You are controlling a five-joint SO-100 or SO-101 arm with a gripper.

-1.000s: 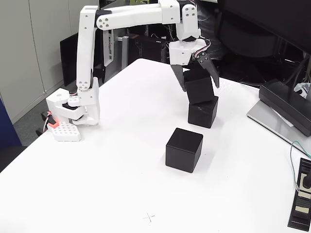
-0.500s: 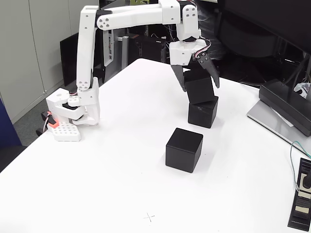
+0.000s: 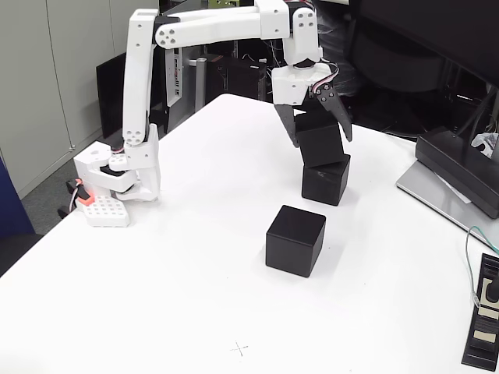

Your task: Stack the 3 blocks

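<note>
Three black blocks are on the white table (image 3: 195, 234) in the fixed view. One block (image 3: 295, 240) sits alone toward the front. Behind it, a second block (image 3: 325, 179) rests on the table, and a third block (image 3: 320, 134) sits on top of it, slightly tilted. My gripper (image 3: 322, 141) reaches down from above with its dark jaws on either side of the top block, shut on it.
The white arm's base (image 3: 117, 175) stands at the table's left edge. A black slanted device (image 3: 460, 167) lies at the right edge, with a small black gadget (image 3: 485, 323) and a thin cable (image 3: 469, 261) near the front right. The table's front left is free.
</note>
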